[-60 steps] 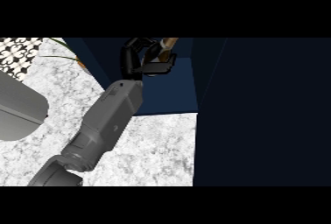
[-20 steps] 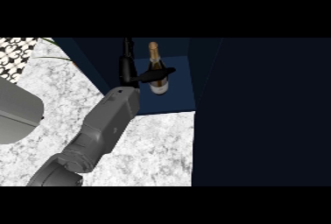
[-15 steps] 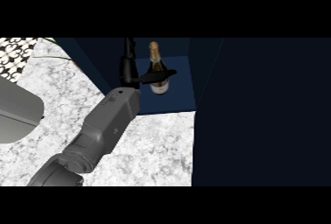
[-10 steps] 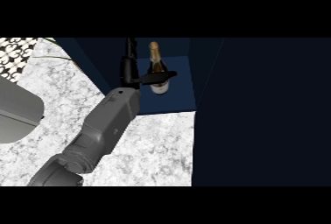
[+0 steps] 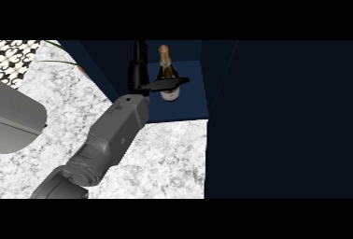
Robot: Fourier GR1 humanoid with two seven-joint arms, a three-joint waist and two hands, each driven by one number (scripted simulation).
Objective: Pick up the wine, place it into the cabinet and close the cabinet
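Wine bottle (image 5: 167,74) now stands upright inside the dark blue cabinet (image 5: 186,105), on its floor near the middle, its gold-foiled neck pointing away from the robot and its pale label facing the marble desk (image 5: 158,158). The left hand (image 5: 141,77) sits just beside it on the bottle's left, fingers straightened and spread, with the thumb reaching across in front of the bottle's lower body; it looks released rather than clasped, though whether the thumb touches the glass cannot be told.

Three seconds back the fingers were curled round the bottle and hid most of it; since then they have opened and the bottle has come into plain sight. Over the last second the bottle has kept its place while the hand has barely shifted. So the placing step appears done, and what remains, as I judge it, is drawing the arm clear and swinging the door shut. The large dark panel at the right is probably that door, but this is uncertain.

The right hand does not show. A grey rounded object stands at the desk's left edge.
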